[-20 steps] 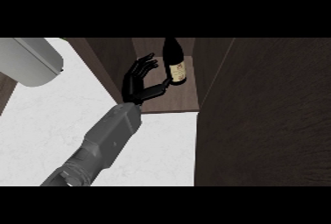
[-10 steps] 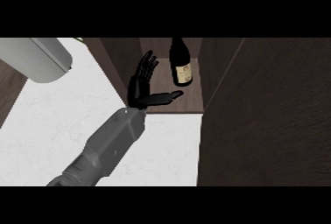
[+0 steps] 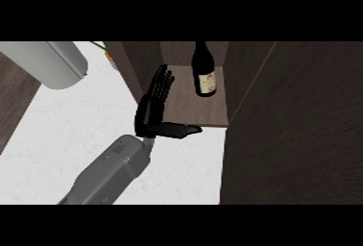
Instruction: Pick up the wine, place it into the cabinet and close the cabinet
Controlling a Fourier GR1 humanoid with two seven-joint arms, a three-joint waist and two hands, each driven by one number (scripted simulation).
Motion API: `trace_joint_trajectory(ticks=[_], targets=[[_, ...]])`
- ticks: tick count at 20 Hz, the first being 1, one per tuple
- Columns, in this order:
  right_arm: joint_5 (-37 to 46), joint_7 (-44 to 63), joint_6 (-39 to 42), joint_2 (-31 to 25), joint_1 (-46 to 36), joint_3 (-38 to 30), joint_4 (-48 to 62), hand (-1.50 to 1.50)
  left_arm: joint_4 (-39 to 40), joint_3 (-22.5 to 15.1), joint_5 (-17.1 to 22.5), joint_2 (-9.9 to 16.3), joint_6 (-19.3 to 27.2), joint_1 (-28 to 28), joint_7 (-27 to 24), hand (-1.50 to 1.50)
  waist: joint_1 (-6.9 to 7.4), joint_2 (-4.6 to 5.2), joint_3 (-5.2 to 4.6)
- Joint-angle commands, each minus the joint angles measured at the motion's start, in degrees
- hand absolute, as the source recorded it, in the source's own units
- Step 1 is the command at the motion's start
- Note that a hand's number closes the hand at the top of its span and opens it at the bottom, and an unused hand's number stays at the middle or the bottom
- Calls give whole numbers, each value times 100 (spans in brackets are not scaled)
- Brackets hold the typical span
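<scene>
Wine [image 3: 205, 72] stands upright inside the cabinet [image 3: 212, 113], and the left hand [image 3: 152, 108] hangs beside it, fingers straight, holding nothing. Danger now: a careless door swing could topple the bottle.

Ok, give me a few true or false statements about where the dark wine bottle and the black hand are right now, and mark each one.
1. The dark glass wine bottle with a pale label stands inside the dark wooden cabinet. True.
2. The black left hand is curled round the bottle. False: its fingers are straight and apart from the bottle.
3. The hand is left of the bottle. True.
4. The bottle lies on the white counter. False: it is upright on the cabinet shelf.
</scene>
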Motion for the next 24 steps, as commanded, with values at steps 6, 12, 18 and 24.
trace_joint_trajectory(ticks=[6, 12, 18, 24], targets=[[-60, 435, -67, 5, 59, 244, -567, -150, -3630, -467, -503, 1175, 1121, 1502, 1183, -150, -85, 16, 7], [423, -150, 62, 54, -91, 373, 59, -150, -5403, -477, -739, 1743, 1423, 2500, 1637, -150, -105, 39, 7], [21, 88, 1006, -724, 142, 374, -257, 150, -6082, -356, -1013, 2261, 1469, 3462, 1332, -150, -78, 28, 6], [-701, 742, 1459, -1019, 413, 819, -875, 150, -6130, 133, -1055, 2475, 1302, 4194, 984, -150, -144, 46, 2]])
